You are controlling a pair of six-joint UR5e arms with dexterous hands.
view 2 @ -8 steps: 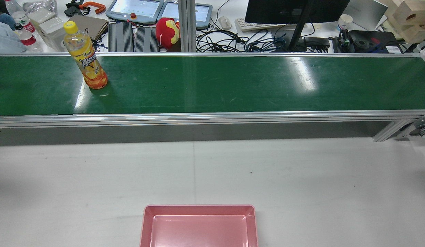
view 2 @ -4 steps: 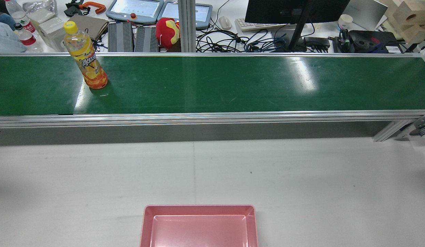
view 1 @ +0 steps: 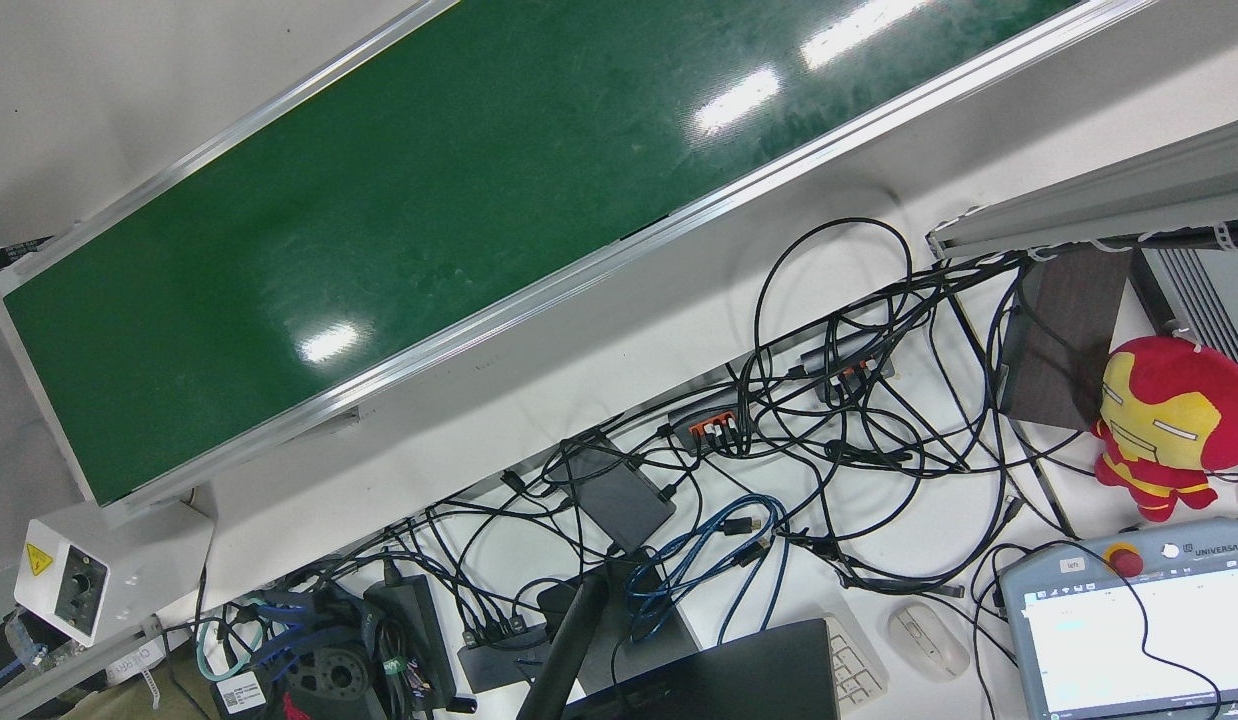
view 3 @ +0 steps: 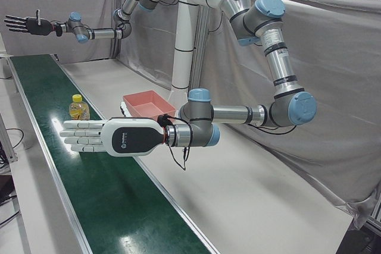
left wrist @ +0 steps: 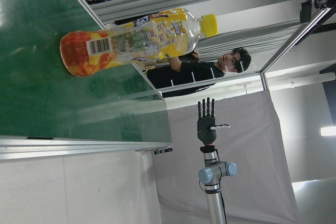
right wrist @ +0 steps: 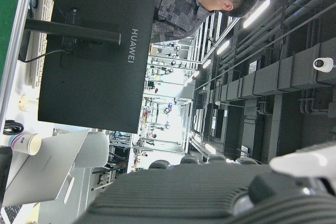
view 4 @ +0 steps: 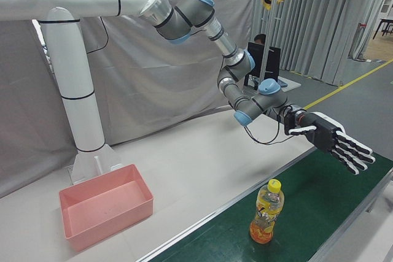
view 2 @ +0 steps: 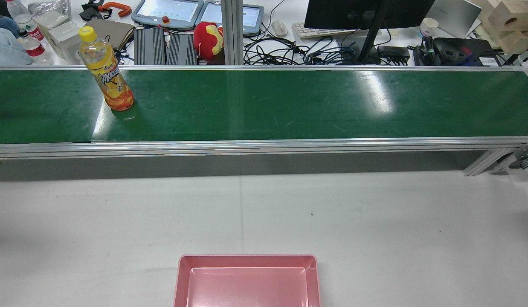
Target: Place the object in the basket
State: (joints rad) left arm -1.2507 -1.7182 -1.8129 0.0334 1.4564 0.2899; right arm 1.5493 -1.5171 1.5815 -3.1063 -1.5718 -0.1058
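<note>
Both hands I see flat, fingers spread, holding nothing: left hand over the green belt near the upright bottle, right hand farther along it. Behind, the pink basket sits on the white table; grey curtains hang around.

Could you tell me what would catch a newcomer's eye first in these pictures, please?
Most striking is the orange drink bottle with its yellow cap, standing upright and alone on the long green belt, towards its left end in the rear view. Two open hands hang above the belt: the left hand near the bottle, the right hand further along. An empty pink basket waits on the white table.
</note>
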